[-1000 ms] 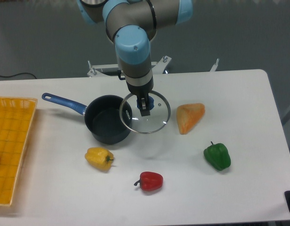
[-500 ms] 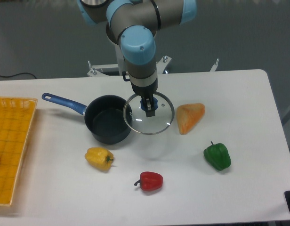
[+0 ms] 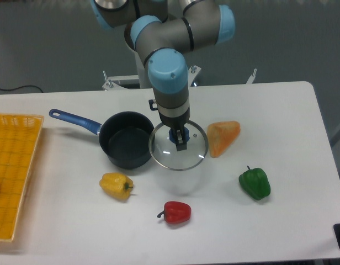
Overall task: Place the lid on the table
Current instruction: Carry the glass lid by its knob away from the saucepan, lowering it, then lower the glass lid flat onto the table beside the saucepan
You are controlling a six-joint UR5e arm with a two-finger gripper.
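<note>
Robotics lab: UR5e arm (image 3: pixel 169 72) at white table (image 3: pixel 280 110) w/ toy peppers, grey backdrop.

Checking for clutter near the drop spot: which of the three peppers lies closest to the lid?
The red pepper, lying just below the lid held by the claw. The yellow pepper sits further left, the green pepper further right.

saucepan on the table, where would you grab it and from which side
Grip the saucepan by its blue handle, coming straight down from above near the handle's middle. It juts up-left, clear of the pan body, lies roughly flat and is narrow enough for two fingers. The pan's right rim sits close to the lid that the gripper holds.
</note>
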